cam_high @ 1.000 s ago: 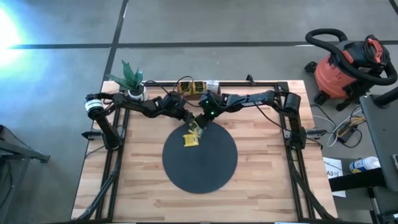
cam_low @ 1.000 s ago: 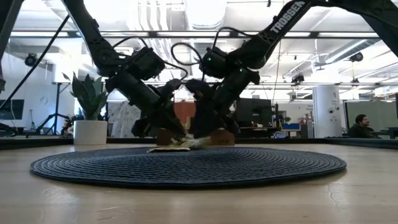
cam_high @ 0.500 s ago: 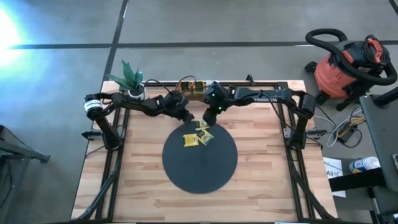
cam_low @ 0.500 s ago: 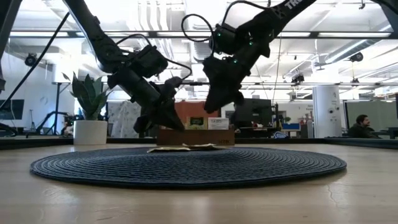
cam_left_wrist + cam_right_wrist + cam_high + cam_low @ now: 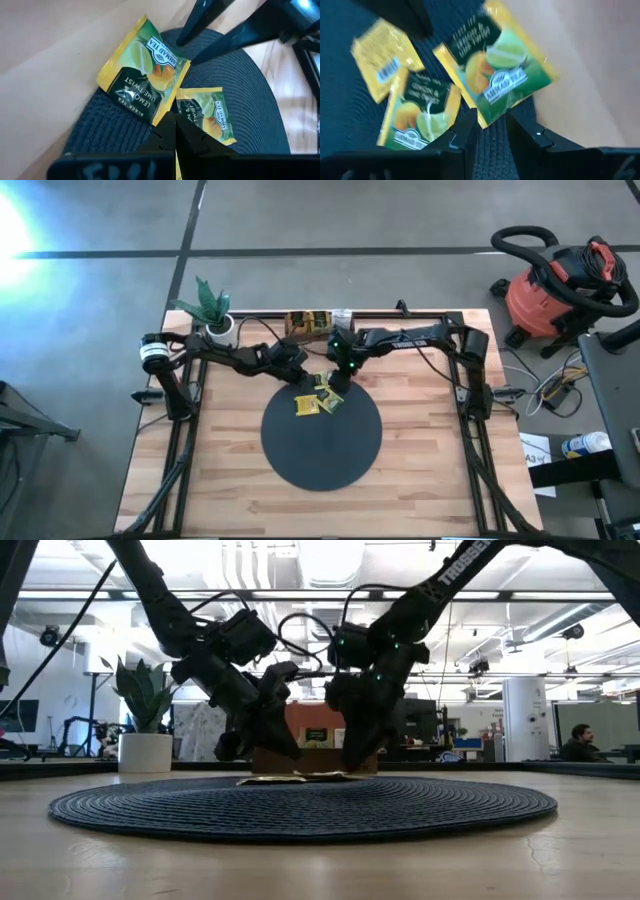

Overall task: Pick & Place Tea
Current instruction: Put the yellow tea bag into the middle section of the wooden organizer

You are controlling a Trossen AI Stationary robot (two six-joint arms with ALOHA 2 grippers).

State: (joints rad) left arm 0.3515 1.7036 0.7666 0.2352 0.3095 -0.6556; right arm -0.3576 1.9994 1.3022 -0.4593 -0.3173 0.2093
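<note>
lying on the mat (image 5: 325,445), tea packets (image 5: 318,401); left tool (image 5: 303,376) pressed together, right tool (image 5: 336,383) spread.

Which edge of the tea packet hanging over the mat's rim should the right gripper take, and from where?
Take the tea packet by the corner overhanging the black mat, coming in low from the bare table side. It lies flat, but that corner seems unsupported, so the right gripper, open, can probably straddle it.

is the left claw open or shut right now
Shut: in the left wrist view the left claw has its two fingers pressed together, holding nothing, above the tea packets.
</note>
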